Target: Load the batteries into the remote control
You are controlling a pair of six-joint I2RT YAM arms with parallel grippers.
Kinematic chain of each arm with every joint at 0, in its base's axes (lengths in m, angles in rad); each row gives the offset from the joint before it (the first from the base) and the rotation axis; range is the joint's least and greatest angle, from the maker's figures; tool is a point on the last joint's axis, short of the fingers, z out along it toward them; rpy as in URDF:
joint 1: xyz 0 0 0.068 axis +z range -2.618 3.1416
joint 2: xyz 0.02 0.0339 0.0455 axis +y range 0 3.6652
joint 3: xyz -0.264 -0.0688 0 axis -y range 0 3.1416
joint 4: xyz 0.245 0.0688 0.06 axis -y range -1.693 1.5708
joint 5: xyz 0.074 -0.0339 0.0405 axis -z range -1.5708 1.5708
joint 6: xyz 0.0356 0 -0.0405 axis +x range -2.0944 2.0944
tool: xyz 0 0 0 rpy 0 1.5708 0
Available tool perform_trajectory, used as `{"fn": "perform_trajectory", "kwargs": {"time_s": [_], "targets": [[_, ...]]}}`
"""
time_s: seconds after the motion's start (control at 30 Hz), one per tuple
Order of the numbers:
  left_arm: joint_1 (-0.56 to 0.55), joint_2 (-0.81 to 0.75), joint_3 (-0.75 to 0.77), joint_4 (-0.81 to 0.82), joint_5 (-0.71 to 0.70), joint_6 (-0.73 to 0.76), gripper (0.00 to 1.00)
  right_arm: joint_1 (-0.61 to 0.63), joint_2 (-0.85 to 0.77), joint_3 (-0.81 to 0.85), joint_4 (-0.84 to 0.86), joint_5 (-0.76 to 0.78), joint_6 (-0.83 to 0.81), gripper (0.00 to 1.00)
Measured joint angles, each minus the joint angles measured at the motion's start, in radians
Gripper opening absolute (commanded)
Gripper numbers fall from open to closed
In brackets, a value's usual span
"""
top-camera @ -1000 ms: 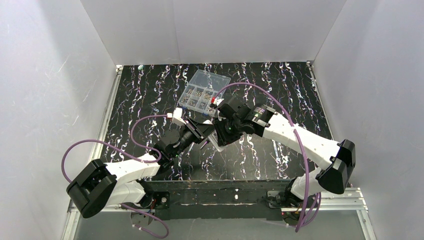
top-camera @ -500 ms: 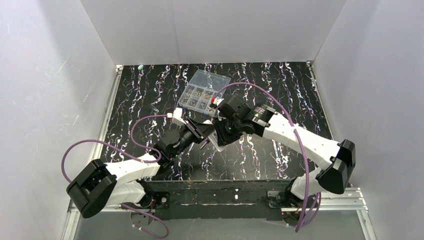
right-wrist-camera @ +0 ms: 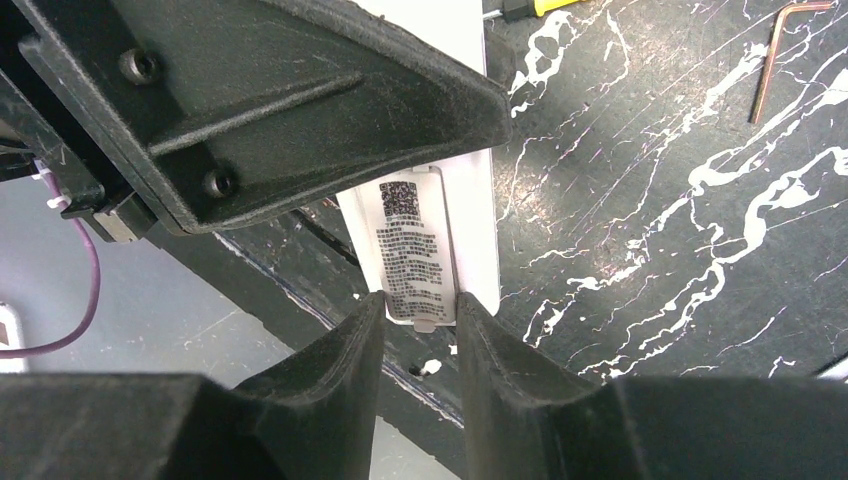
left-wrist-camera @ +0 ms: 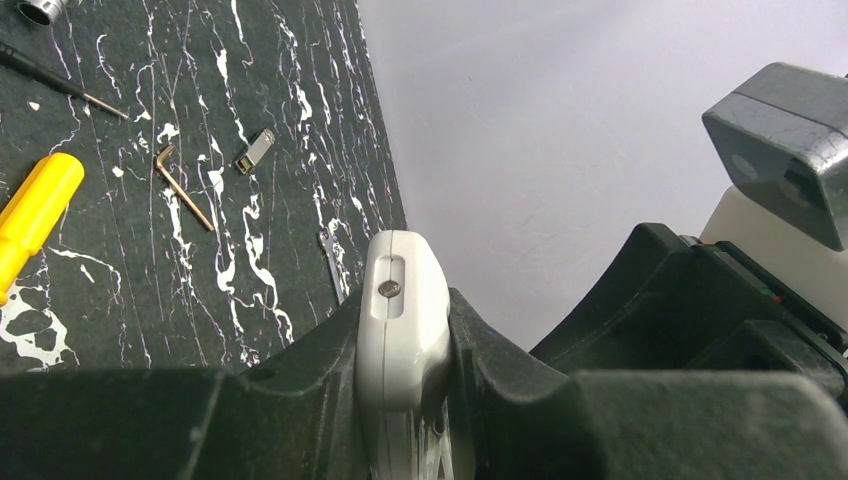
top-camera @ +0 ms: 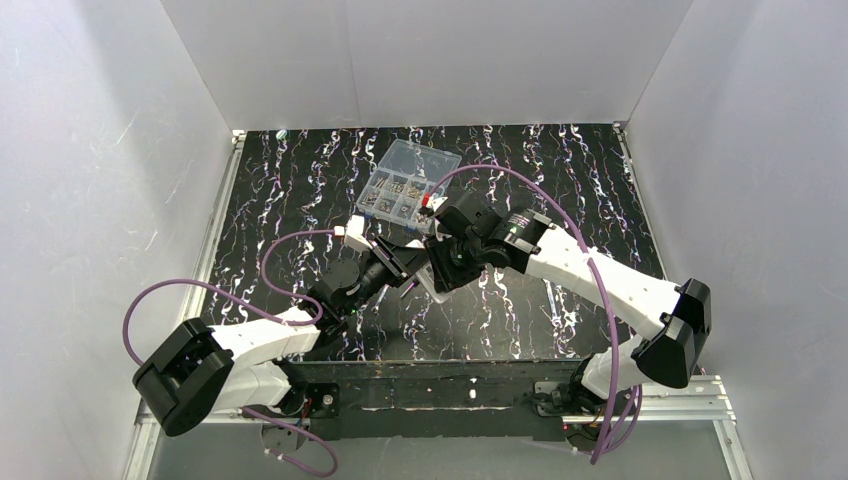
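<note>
- Remote [top-camera: 432, 284], top view: held above the table [top-camera: 300, 180] near its middle, between the two gripper tips. The left gripper [top-camera: 412, 268] reaches it from the left and the right gripper [top-camera: 441, 272] from the right.
- A clear box [top-camera: 408, 178] sits just behind them, lid open. Its compartments hold small metal parts, too small to identify.
- Left wrist view: the left fingers [left-wrist-camera: 320, 350] are clamped tight on the remote's two long sides, and its rounded end with a slot sticks out past them. Only this view shows a yellow screwdriver [left-wrist-camera: 35, 215], a hex key [left-wrist-camera: 183, 187] and a small metal clip [left-wrist-camera: 258, 150] together on the table.
- Right wrist view: only here does the remote's labelled back panel [right-wrist-camera: 412, 250] show. The right fingers [right-wrist-camera: 350, 345] stand partly apart on either side of the panel's lower end. I cannot tell whether they press it.
</note>
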Motion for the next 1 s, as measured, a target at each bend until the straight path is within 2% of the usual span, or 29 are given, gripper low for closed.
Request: {"fn": "perform_trajectory", "kwargs": {"time_s": [0.6, 1.0], "targets": [[0.0, 0.0, 0.0, 0.001, 0.0, -0.001, 0.0, 0.0, 0.0, 0.0, 0.001, -0.008, 0.002, 0.51], [0.0, 0.0, 0.0, 0.001, 0.0, -0.008, 0.0, 0.0, -0.03, -0.002, 0.019, 0.053, 0.017, 0.53]]}}
